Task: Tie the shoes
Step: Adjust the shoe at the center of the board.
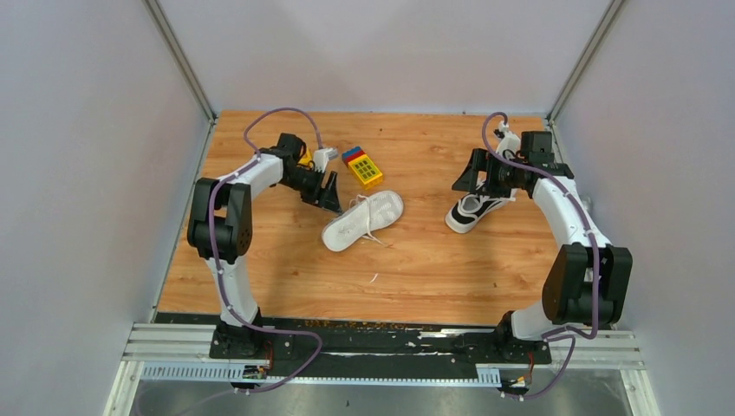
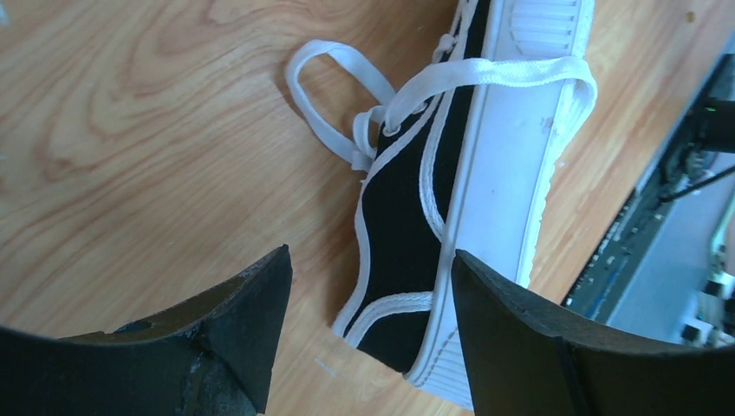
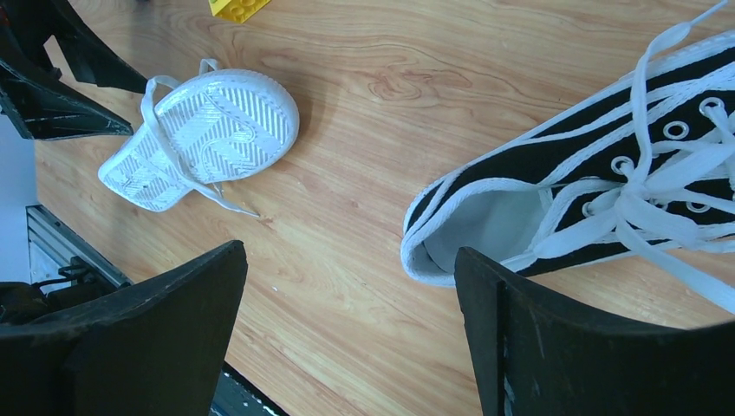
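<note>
Wooden tabletop [image 1: 433,277] between grey walls [image 1: 87,173] carries both shoes. The overturned sneaker [image 1: 362,220] lies sole-up at centre, just beside the left gripper [image 1: 332,198]. The upright sneaker [image 1: 475,211] sits by the right gripper [image 1: 468,178]. Both pincers gape wide, empty. Tying seems started, with the upright sneaker's laces [image 3: 641,199] apparently knotted. Next: right the overturned one, then pinch lace ends.

A wooden tabletop [image 1: 433,269] with pale grain forms the floor of a booth with plain grey walls [image 1: 381,52]. Toward the far left of centre lies a yellow studded toy block [image 1: 367,170], and a red and blue block [image 1: 352,155] touches its far end. A small white scrap [image 1: 374,278] lies nearer the front, short of an aluminium rail [image 1: 169,342].
</note>
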Available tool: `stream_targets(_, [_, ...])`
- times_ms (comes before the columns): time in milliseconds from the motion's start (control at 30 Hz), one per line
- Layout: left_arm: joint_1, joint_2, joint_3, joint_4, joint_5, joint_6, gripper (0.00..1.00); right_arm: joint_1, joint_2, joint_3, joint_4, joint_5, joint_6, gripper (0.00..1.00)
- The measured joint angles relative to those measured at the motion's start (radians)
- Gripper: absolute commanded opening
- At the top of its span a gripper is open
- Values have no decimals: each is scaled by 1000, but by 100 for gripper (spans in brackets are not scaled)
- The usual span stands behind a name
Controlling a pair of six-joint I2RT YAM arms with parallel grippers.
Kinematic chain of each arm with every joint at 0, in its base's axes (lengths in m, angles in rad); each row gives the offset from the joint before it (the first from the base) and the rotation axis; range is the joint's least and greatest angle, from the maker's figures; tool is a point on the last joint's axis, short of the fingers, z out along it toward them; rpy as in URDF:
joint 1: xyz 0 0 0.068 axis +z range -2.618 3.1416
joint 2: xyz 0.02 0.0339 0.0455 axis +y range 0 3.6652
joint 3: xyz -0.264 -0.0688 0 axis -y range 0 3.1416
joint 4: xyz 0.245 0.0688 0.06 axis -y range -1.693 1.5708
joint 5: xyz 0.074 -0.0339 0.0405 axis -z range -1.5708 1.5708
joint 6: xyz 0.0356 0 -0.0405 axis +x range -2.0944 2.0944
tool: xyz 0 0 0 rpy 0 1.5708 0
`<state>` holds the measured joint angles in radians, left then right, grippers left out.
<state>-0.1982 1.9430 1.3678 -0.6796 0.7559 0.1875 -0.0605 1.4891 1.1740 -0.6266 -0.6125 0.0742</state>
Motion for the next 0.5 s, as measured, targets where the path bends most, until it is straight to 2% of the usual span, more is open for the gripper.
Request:
stream_targets(233, [-30, 37, 13, -38, 153, 48, 72, 0, -10, -10, 5, 2, -2, 91])
stream_targets(500, [-296, -44, 10, -122, 193, 187, 70, 0, -47, -84, 6, 2, 0, 91])
